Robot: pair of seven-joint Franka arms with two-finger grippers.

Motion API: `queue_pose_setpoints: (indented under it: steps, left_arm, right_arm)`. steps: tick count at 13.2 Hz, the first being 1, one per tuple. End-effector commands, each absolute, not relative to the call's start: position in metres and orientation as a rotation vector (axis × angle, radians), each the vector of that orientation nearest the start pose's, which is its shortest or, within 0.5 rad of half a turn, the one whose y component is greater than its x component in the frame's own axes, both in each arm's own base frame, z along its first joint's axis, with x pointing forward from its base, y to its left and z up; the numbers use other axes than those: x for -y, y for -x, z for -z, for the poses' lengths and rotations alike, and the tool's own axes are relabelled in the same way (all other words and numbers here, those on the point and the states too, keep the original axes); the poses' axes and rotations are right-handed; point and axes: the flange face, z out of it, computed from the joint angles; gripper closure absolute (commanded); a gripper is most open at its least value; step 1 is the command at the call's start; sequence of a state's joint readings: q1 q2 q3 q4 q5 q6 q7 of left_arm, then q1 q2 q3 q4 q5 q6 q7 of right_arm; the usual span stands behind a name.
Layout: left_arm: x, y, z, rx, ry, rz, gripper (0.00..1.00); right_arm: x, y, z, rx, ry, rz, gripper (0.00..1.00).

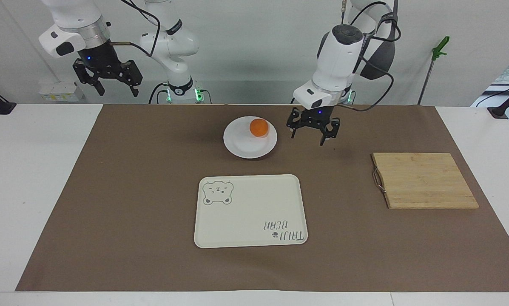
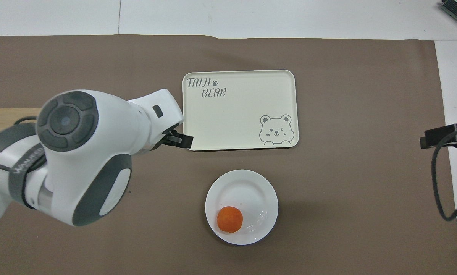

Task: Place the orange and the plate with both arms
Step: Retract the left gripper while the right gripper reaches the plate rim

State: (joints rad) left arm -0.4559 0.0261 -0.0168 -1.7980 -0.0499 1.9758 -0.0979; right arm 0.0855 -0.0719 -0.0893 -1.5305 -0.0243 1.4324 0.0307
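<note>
The orange (image 1: pixel 259 127) (image 2: pixel 230 219) lies on the white plate (image 1: pixel 245 149) (image 2: pixel 247 183), on the part of the plate nearest the robots. Nothing is touching it. My left gripper (image 1: pixel 312 137) hangs open and empty above the brown mat, beside the plate toward the left arm's end. In the overhead view the left arm's wrist (image 2: pixel 83 152) hides most of that gripper. My right gripper (image 1: pixel 115 90) waits open and empty, raised high at the right arm's end of the table.
A cream tray with a bear drawing (image 1: pixel 250 210) (image 2: pixel 239 110) lies farther from the robots than the plate. A wooden cutting board (image 1: pixel 422 180) sits toward the left arm's end. A brown mat (image 1: pixel 109 191) covers the table's middle.
</note>
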Motion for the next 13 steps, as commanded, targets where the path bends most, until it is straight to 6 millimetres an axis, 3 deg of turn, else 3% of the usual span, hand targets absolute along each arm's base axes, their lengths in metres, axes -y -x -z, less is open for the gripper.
queue_pose_setpoints:
  steps: [1,3,5,7,10,13]
  left_arm:
    - [0.228,-0.534,-0.563,-0.739,3.099,0.125,0.0]
    - [0.181,-0.545,-0.585,-0.676,3.103,0.085,0.0]
    - [0.148,-0.549,-0.6,-0.594,3.118,0.031,0.0]
    - [0.108,-0.551,-0.611,-0.534,3.125,-0.025,0.0]
    - [0.074,-0.545,-0.644,-0.59,3.112,-0.041,0.0]
    - [0.061,-0.542,-0.647,-0.558,3.119,-0.089,0.0]
  right_arm:
    - [0.011,-0.517,-0.673,-0.038,3.156,-0.034,0.0]
    - [0.011,-0.517,-0.673,-0.035,3.156,-0.034,0.0]
    - [0.025,-0.514,-0.673,-0.072,3.154,-0.054,0.0]
    - [0.025,-0.504,-0.684,-0.063,3.152,-0.035,0.0]
    - [0.013,-0.509,-0.651,-0.037,2.984,-0.034,0.0]
    - [-0.008,-0.517,-0.613,-0.036,2.859,-0.05,0.0]
